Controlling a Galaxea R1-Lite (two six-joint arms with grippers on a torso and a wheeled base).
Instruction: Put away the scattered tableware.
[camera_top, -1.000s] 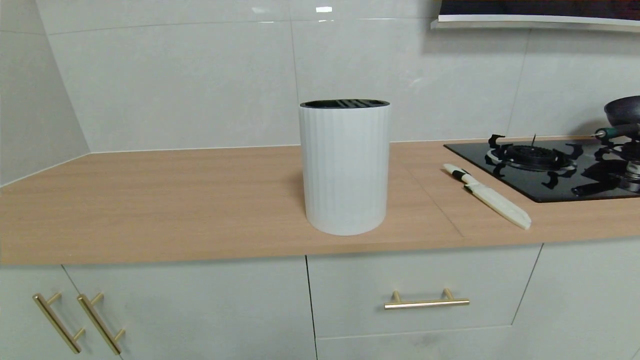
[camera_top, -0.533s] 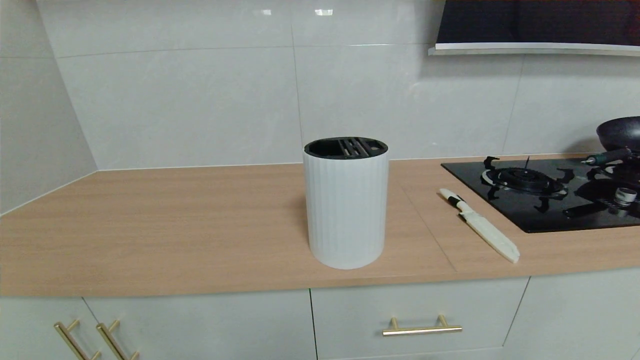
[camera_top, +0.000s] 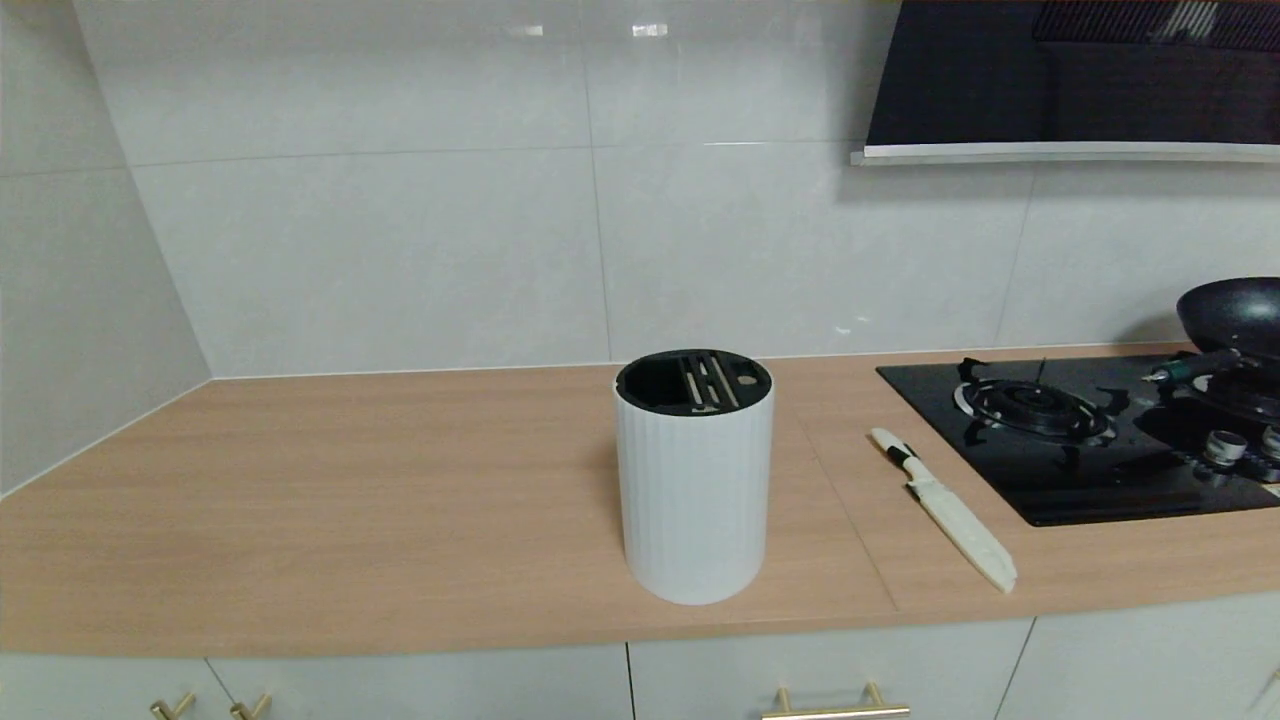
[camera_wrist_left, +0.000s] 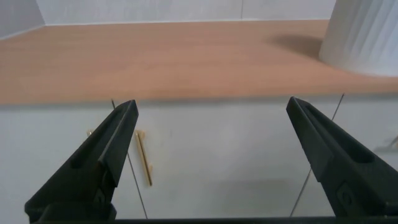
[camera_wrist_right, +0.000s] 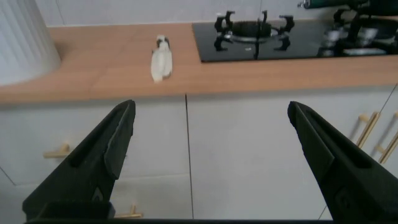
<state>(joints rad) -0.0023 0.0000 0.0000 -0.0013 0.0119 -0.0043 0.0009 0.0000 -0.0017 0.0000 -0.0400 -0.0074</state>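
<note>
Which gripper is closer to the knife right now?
Right. The right gripper faces the cabinets just below the knife; the left gripper faces the cabinets on the far side of the holder, farther off.

the holder (camera_top: 694, 480) stands upright on the counter (camera_top: 350, 500), near the middle of its front edge. the knife (camera_top: 945, 510) lies flat to its right, apart from it, just left of the hob (camera_top: 1050, 480) at the counter's right end. a pan (camera_top: 1232, 312) sits on the hob's right side. my left gripper (camera_wrist_left: 211, 106) and right gripper (camera_wrist_right: 211, 106) hang below the front edge, facing the cabinets (camera_wrist_left: 217, 162).
</note>
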